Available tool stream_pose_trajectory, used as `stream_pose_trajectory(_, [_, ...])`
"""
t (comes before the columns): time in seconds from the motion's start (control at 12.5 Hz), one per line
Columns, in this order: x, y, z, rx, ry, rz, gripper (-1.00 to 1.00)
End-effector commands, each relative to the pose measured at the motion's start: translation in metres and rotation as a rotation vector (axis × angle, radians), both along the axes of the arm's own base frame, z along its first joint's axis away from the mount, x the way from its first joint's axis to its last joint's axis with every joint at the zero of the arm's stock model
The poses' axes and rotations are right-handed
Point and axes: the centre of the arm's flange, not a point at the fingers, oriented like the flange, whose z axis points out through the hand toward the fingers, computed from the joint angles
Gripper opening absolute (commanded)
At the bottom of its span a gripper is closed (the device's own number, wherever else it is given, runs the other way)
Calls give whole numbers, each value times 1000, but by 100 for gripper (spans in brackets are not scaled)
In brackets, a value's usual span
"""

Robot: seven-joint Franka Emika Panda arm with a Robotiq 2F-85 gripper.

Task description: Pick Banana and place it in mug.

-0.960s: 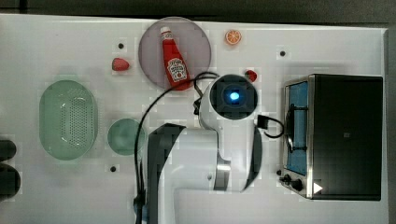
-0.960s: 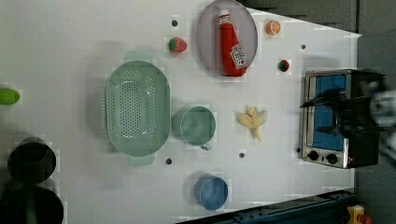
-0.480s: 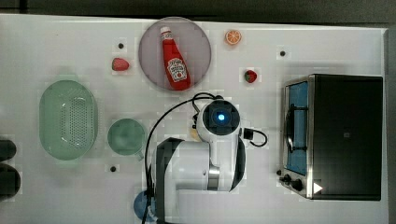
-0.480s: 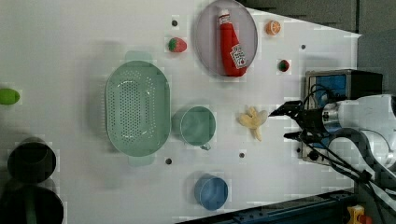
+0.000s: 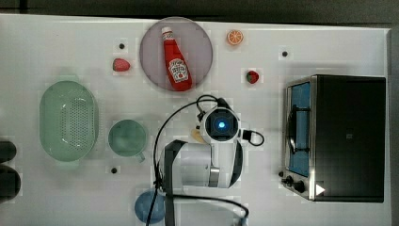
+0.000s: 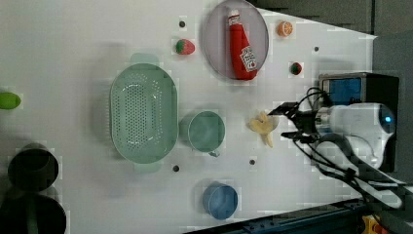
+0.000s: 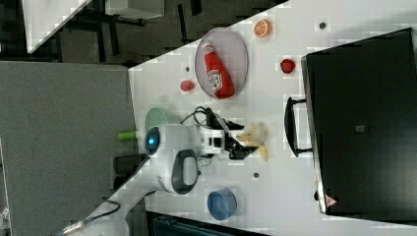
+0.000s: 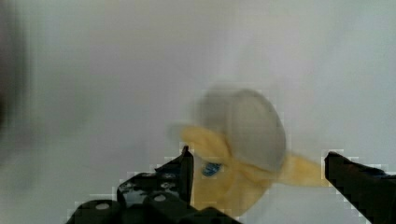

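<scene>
The banana (image 6: pixel 263 127), pale yellow with several peel flaps, lies on the white table to the left view's right of the teal-green mug (image 6: pixel 206 131). My gripper (image 6: pixel 284 123) is open and low beside it, with the jaws on either side of the banana's end. In the wrist view the banana (image 8: pixel 233 158) sits between the two black fingers (image 8: pixel 177 172), and I cannot tell whether they touch it. In the top view my wrist (image 5: pixel 220 125) covers most of the banana (image 5: pixel 197 135); the mug (image 5: pixel 127 138) stands apart to the top view's left.
A ketchup bottle (image 5: pixel 176 68) lies on a grey plate (image 5: pixel 153 56). A green perforated basket (image 5: pixel 44 117) stands beside the mug, a blue cup (image 5: pixel 146 207) near the table edge, and a toaster oven (image 5: pixel 348 136) at the top view's right. An orange slice (image 5: pixel 235 37) and two strawberries (image 5: pixel 121 65) lie about.
My arm has come down over the banana. The gripper has stayed open. The banana has not moved.
</scene>
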Motion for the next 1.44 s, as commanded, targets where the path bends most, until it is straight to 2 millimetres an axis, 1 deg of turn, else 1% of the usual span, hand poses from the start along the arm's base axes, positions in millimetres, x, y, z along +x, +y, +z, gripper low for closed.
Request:
stream_pose_trajectory(0.08, [-5, 11, -18, 6, -43, 48, 100])
stream_pose_trajectory(0.16, [-6, 14, -24, 8, -47, 52, 100])
stream_pose_trajectory(0.24, [-8, 15, -30, 8, -42, 53, 94])
stream_pose_trajectory(0.32, [-6, 15, -31, 7, -57, 53, 65])
stream_pose_trajectory(0.4, [-6, 15, -31, 6, -63, 52, 45])
stream_pose_trajectory(0.56, [-2, 16, -26, 6, -79, 54, -3])
stream_pose_trajectory(0.72, [-3, 13, -25, 5, -80, 50, -46])
stream_pose_trajectory(0.8, [-2, 11, -20, 4, -87, 45, -46])
stream_pose_trajectory(0.88, [1, 7, -10, 2, -101, 38, -46])
stream_pose_trajectory(1.04, [8, -1, 26, 0, -125, 22, -46])
stream_pose_trajectory(1.2, [12, -8, 80, 5, -114, 6, -46])
stream_pose_trajectory(1.28, [12, -12, 112, 10, -102, -1, -46])
stream_pose_trajectory(1.44, [12, -17, 188, 21, -93, -10, -46])
